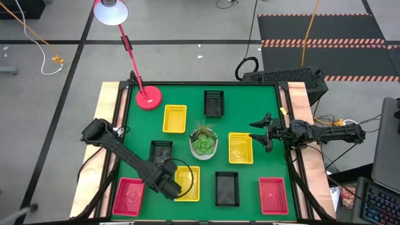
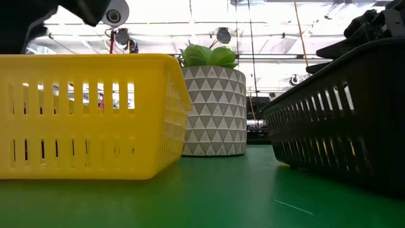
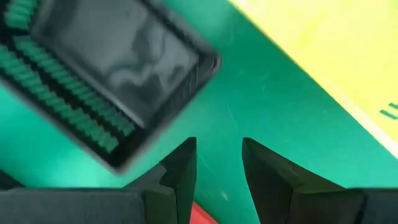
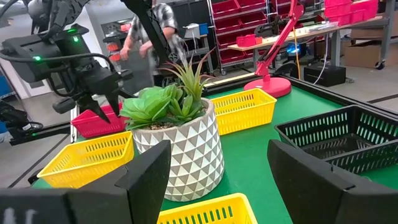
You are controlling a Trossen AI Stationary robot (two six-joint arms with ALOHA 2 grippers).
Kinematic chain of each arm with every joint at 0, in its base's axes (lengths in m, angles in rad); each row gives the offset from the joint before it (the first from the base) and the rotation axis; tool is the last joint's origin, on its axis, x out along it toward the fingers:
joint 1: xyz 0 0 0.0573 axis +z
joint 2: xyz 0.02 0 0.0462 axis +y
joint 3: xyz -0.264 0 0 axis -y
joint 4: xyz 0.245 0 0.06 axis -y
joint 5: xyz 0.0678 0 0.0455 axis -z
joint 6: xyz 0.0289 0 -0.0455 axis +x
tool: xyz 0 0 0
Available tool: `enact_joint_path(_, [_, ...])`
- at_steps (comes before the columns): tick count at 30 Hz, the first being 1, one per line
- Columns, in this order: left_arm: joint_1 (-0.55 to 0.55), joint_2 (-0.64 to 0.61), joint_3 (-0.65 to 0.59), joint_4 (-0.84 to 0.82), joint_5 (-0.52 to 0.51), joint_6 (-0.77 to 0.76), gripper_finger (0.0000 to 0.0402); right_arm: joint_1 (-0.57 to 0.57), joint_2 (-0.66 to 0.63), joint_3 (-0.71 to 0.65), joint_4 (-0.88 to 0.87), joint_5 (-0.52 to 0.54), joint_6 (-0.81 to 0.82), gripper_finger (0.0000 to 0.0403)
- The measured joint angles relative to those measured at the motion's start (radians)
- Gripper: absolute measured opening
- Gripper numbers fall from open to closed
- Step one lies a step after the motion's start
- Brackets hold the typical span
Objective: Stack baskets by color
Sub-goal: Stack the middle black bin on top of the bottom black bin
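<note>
Baskets lie singly on the green mat: yellow ones [image 1: 174, 119] [image 1: 240, 148] [image 1: 187, 183], black ones [image 1: 214, 103] [image 1: 161, 152] [image 1: 227, 188] and red ones [image 1: 129, 196] [image 1: 272, 195]. My left gripper [image 1: 170, 182] hovers over the left edge of the front yellow basket [image 2: 88, 114]. In its wrist view it [image 3: 219, 155] is open, with bare mat between the fingers, a black basket [image 3: 112, 68] ahead and a yellow basket [image 3: 336, 56] to one side. My right gripper [image 1: 255, 132] is open beside the right-hand yellow basket; it [image 4: 217, 180] faces the plant.
A potted succulent [image 1: 204, 142] stands mid-table among the baskets. The red lamp base [image 1: 149, 98] sits at the back left, its arm leaning off the table. Wooden table edges [image 1: 107, 106] flank the mat. A person [image 4: 149, 31] stands in the room beyond.
</note>
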Motion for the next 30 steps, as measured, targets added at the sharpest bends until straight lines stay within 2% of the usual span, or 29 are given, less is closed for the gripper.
enact_joint_path(4, [0.001,0.000,0.000,-0.019,-0.070,0.147,0.0131,0.000,0.000,0.000,0.000,0.000,0.000,0.0263])
enact_joint_path(9, [0.005,0.000,0.000,-0.093,-0.112,0.249,0.0131,0.000,0.000,0.000,0.000,0.000,0.000,0.0263])
enact_joint_path(15, [0.028,0.004,-0.001,-0.095,-0.145,0.368,0.0131,0.000,0.000,0.000,0.000,0.000,-0.008,0.0263])
enact_joint_path(23, [0.084,0.004,-0.098,0.031,-0.028,0.481,0.0131,0.000,0.000,0.000,0.000,0.001,-0.025,0.0263])
enact_joint_path(30, [0.108,0.005,-0.176,0.090,-0.023,0.525,0.0131,0.000,0.000,0.000,0.000,0.002,-0.027,0.0263])
